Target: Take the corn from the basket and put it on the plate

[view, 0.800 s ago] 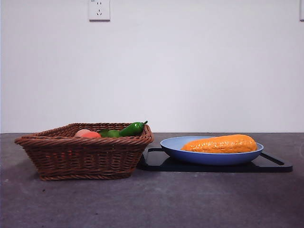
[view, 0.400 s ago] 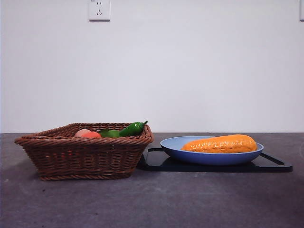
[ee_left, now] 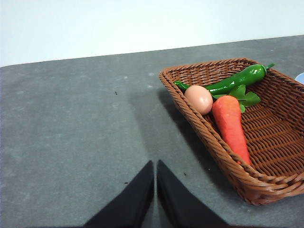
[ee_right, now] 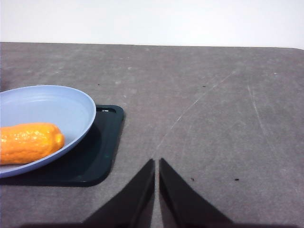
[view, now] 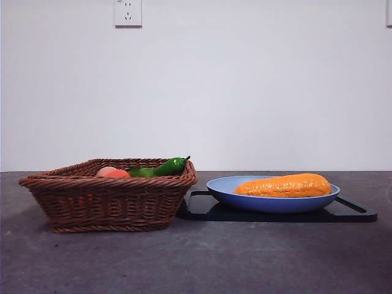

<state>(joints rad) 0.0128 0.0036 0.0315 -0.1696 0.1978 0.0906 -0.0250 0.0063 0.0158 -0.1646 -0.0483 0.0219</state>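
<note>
One corn lies flat on the blue plate, which sits on a black tray right of the basket. The job looks done. The pepper, egg and carrot should stay in the basket. Both the left gripper and right gripper have their fingers together, holding nothing, over bare worktop; best to keep them away from the plate.

Orange corn lying on blue plate
</note>
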